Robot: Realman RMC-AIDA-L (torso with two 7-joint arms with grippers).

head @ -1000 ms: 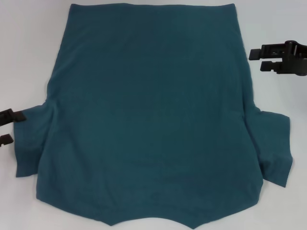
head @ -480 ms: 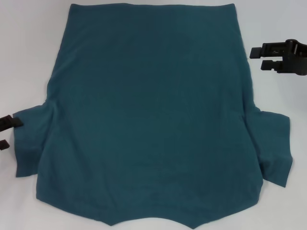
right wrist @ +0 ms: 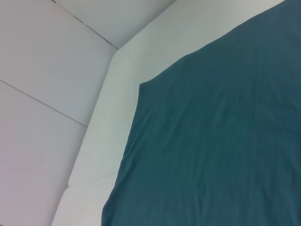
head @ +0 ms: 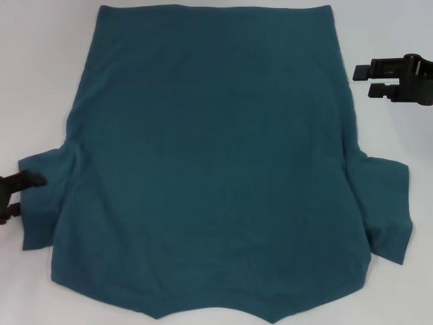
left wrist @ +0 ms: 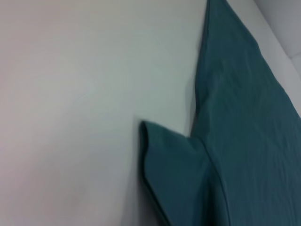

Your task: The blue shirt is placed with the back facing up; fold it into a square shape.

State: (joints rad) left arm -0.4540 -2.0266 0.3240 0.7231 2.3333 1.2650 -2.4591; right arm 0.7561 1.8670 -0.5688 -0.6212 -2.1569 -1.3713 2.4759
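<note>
The blue shirt lies spread flat on the white table, its hem at the far side and both short sleeves sticking out near me. My left gripper is at the outer edge of the left sleeve. It is open, one finger resting at the sleeve's edge and the other finger off the cloth. The left wrist view shows that sleeve and the shirt's side. My right gripper hovers open beside the shirt's far right side, clear of the fabric. The right wrist view shows the shirt near its hem corner.
The white table has bare strips to the left and right of the shirt. The right sleeve lies slightly rumpled with a folded edge. In the right wrist view the table's far edge meets pale wall panels.
My left gripper has shifted nearer and turned, so its upper finger now reaches the left sleeve's edge. The right gripper has barely moved. The shirt lies as before.
</note>
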